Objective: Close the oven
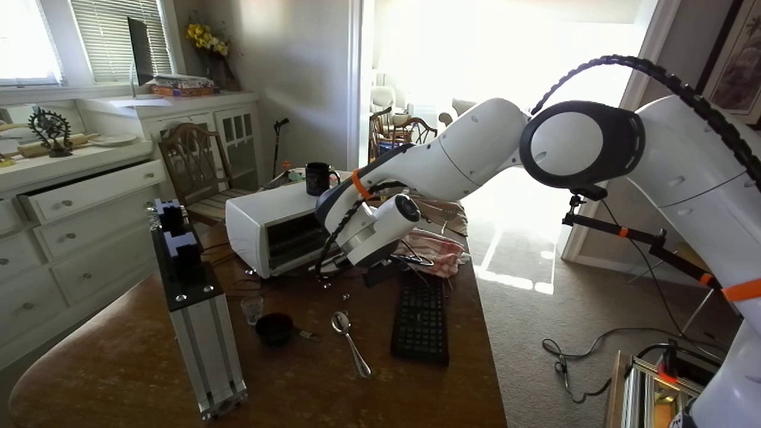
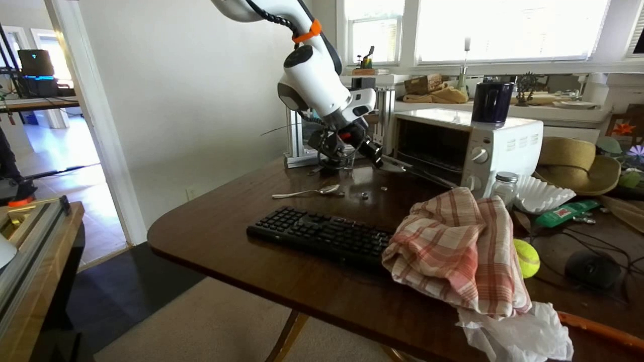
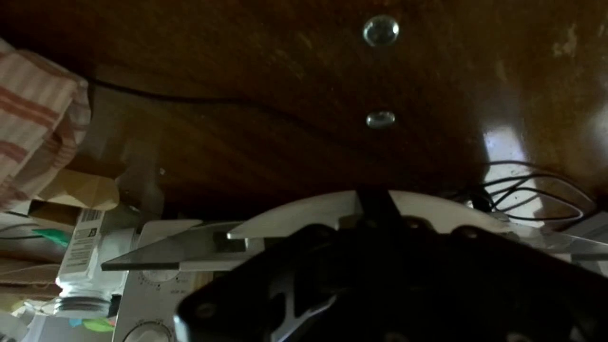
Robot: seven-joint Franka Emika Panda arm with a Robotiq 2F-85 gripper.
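In both exterior views the oven (image 1: 247, 235) (image 2: 513, 151) stands on the table, a small white box with a dark interior facing out. Its glass door (image 3: 190, 249) hangs lowered, sticking out in front of the opening. Along the door's outer edge runs a pale curved handle (image 3: 294, 216) (image 2: 395, 168). My gripper (image 3: 377, 197) (image 2: 377, 160) is low in front of the oven, right at this handle, its fingers together and crossing the handle's middle in the wrist view. Nothing shows clasped between them. Whether they touch the handle I cannot tell.
A dark mug (image 2: 493, 103) sits on the oven's top. A tall metal frame (image 1: 202, 333) rises on the table near the oven. Around lie a keyboard (image 2: 322, 234), a checked towel (image 2: 453, 246), a spoon (image 1: 351, 342), a black cup (image 1: 274, 329) and a glass jar (image 2: 504, 188).
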